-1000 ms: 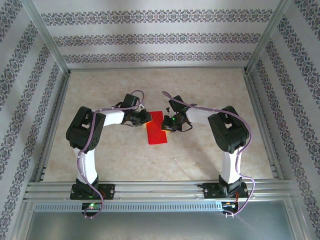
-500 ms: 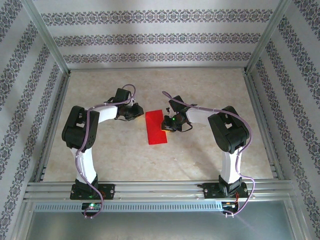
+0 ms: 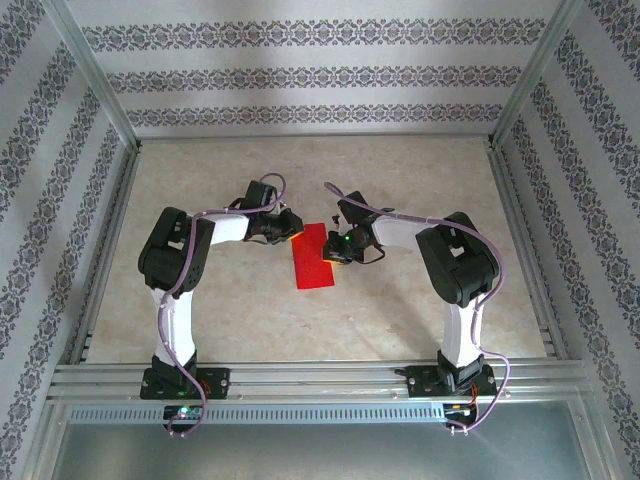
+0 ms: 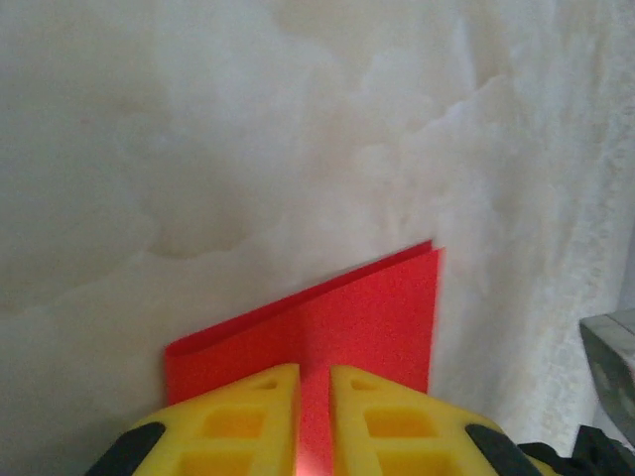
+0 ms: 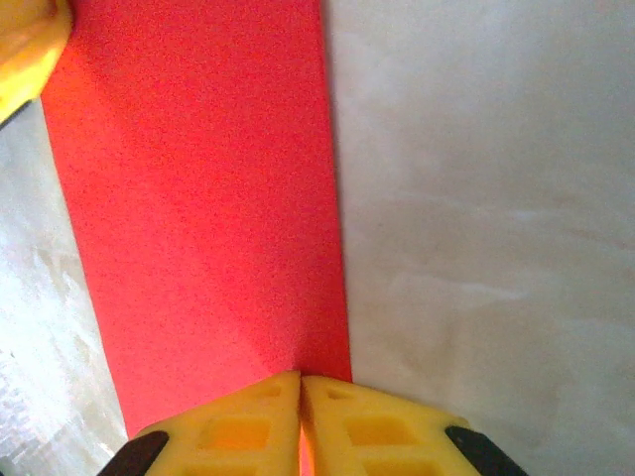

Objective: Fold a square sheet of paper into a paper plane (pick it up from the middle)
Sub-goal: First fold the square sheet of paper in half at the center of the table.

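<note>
The red paper lies flat on the table, about midway between the two arms. From above it reads as a narrow upright strip, longer than it is wide. The left gripper sits at its far left corner and the right gripper rests over its right edge, about halfway along. At this range the top view does not show how either pair of jaws stands.

The left wrist camera shows what the overhead camera cannot. The red paper is two layers, one edge peeking just past the other along the top and at the far corner, so the sheet is folded over on itself. The left gripper points at it with its yellow fingers clenched to a thin slit, through which red shows. I cannot tell whether they pinch the paper or only press on it.

In the right wrist view the red paper is a long, smooth band running away from the camera, with bare table on its right. The right gripper has its jaws closed tip to tip on the band's near right corner. Whether any paper is caught between them I cannot tell. A yellow finger of the left gripper shows in the upper left corner, at the far end of the band.
</note>
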